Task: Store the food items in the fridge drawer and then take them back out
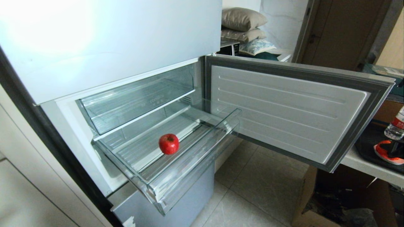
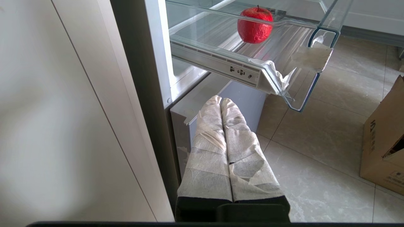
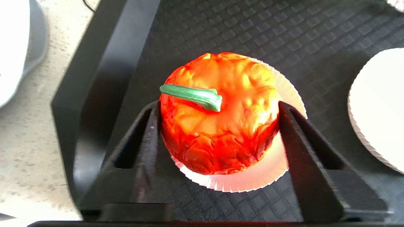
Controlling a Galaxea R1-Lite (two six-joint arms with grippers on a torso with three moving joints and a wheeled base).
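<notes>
A round red food item (image 1: 169, 143) lies on the ribbed floor of the pulled-out clear fridge drawer (image 1: 202, 148); from below, the left wrist view shows the red item (image 2: 255, 25) and the drawer's lip (image 2: 303, 94). An orange-red pumpkin (image 3: 221, 132) with a green stem rests on a white paper plate (image 3: 252, 179). My right gripper (image 3: 218, 107) straddles it, both black fingers pressed against its sides. In the head view the pumpkin (image 1: 382, 150) shows at the far right edge. My left gripper (image 2: 220, 100) hangs low by the fridge's lower front, its taped fingers together and empty.
The fridge door (image 1: 284, 110) stands open to the right. A black tray (image 3: 221, 25) holds the plate and a second white plate (image 3: 378, 107). A water bottle (image 1: 396, 126) stands beside it. A cardboard box (image 2: 385, 138) sits on the tiled floor. A clear bin (image 1: 132, 101) sits above the drawer.
</notes>
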